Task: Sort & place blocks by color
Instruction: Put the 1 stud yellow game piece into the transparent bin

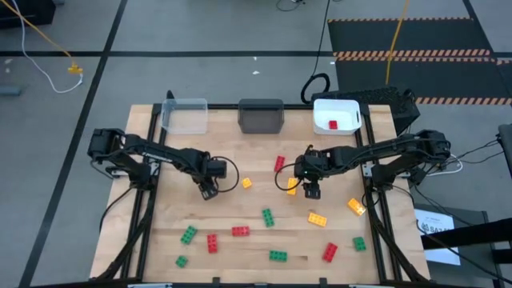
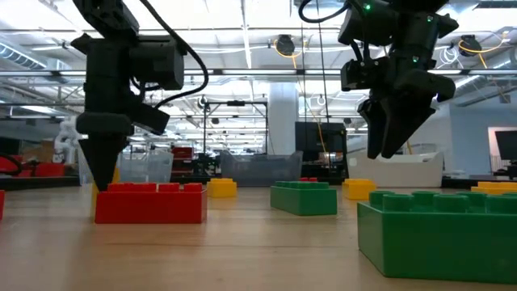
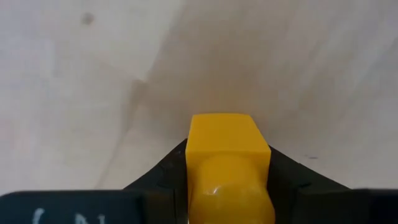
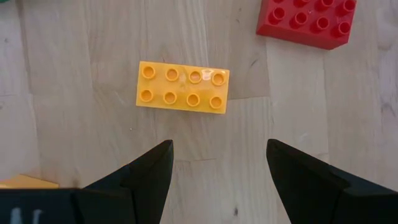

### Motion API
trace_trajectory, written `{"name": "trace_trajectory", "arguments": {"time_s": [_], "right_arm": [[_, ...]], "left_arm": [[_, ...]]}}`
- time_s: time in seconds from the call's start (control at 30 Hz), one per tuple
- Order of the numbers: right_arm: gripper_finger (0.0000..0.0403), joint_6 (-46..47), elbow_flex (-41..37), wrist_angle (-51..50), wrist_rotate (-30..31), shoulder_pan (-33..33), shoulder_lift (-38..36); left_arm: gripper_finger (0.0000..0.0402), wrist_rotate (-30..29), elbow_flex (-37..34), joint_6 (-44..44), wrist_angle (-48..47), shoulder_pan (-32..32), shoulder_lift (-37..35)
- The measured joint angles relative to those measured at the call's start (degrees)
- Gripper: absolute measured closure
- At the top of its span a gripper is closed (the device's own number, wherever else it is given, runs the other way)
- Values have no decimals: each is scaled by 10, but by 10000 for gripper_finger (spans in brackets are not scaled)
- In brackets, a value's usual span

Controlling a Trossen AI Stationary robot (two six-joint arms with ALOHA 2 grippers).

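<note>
My left pincer [image 1: 210, 192] is clamped on a small yellow brick [image 3: 229, 168], which sits pinched between my two dark fingers [image 3: 163, 180] just above the bare wood of the table [image 1: 240, 256]; seen from overhead, that hand hangs over the left-middle of the tabletop. My right pincer [image 4: 217, 168] is spread wide with nothing in it, poised over the middle of the table, and a yellow eight-stud brick [image 4: 183, 86] lies flat on the wood just ahead of its tips, with a red brick [image 4: 308, 22] a little farther off. The rest of the bricks are scattered across the near half of the table: green ones [image 1: 268, 217], red ones [image 1: 212, 242] and yellow-orange ones [image 1: 317, 218] lie apart from one another. Along the far edge stand three bins in a row: a clear one [image 1: 185, 114] on the left, a dark grey one [image 1: 262, 116] in the middle, and a white one [image 1: 336, 108] on the right, which holds a single red brick [image 1: 333, 125].
</note>
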Motion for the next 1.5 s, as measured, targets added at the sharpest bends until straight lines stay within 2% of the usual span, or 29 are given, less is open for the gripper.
{"name": "trace_trajectory", "arguments": {"time_s": [0.1,0.2,0.37,0.5,0.6,0.83,0.97,1.13,1.5], "right_arm": [[152,0,0,0,0,0,0],[152,0,0,0,0,0,0],[152,0,0,4,0,0,0],[152,4,0,5,0,0,0],[152,5,0,5,0,0,0],[152,17,0,5,0,0,0],[152,16,0,5,0,0,0],[152,15,0,5,0,0,0],[152,17,0,5,-1,0,0]], "left_arm": [[271,-11,0,4,-6,25,-21],[271,-57,17,23,-37,58,-56],[271,-113,81,54,-73,141,-116],[272,-153,139,64,-108,223,-132],[271,-158,169,94,-142,297,-131],[271,-156,176,153,-112,463,-126],[272,-116,175,168,-99,531,-95],[270,-97,175,176,-95,569,-39],[267,-96,175,189,-71,572,62]]}}
